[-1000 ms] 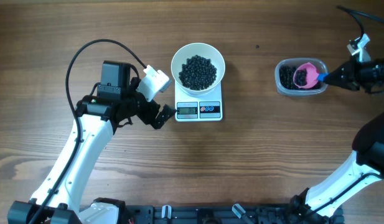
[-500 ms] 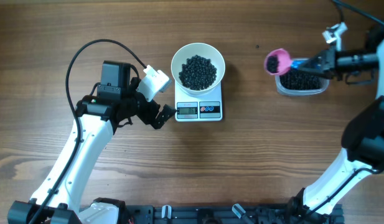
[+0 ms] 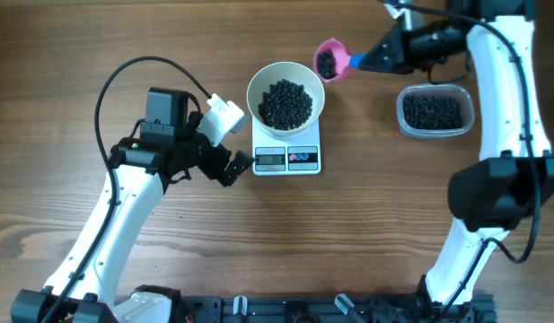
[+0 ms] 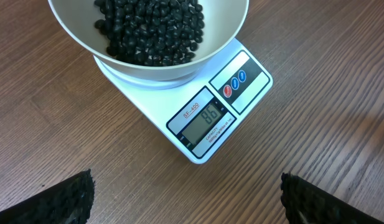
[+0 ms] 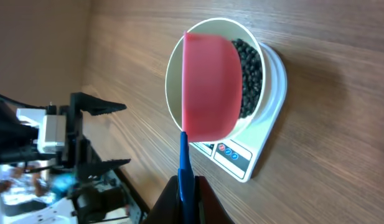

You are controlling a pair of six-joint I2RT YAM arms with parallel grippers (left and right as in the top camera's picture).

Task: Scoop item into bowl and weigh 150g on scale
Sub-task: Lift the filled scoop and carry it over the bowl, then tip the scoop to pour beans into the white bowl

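On the left, the left gripper (image 3: 236,169) hung just beside the scale (image 3: 287,159) with its jaws spread wide and nothing between them. We judged it was parked there so its wrist camera could face the display, which read 86 in that view, short of the target. The scale lay near the middle of the surface (image 3: 366,224) with its display and three buttons on the near edge. The white bowl (image 3: 285,68) sat squarely on its platform, so whatever went in would be weighed. The bowl held a dark heap of the black beads (image 3: 285,103), well below the rim. Just right of the bowl's far rim hovered a pink scoop (image 3: 330,60) with a blue handle, a small load of beads inside it. It appeared to be held level, probably to avoid spilling before it tipped over the bowl. The right gripper (image 3: 368,60) was clamped tight on that handle, its arm reaching in from the right. Farther right, well apart from the scale, stood a clear plastic tub (image 3: 435,87) with more beads, the supply. The surface was brown wood grain, bare apart from these things and a black rail along its near edge. We saw only a blurred bit of the room beyond it.
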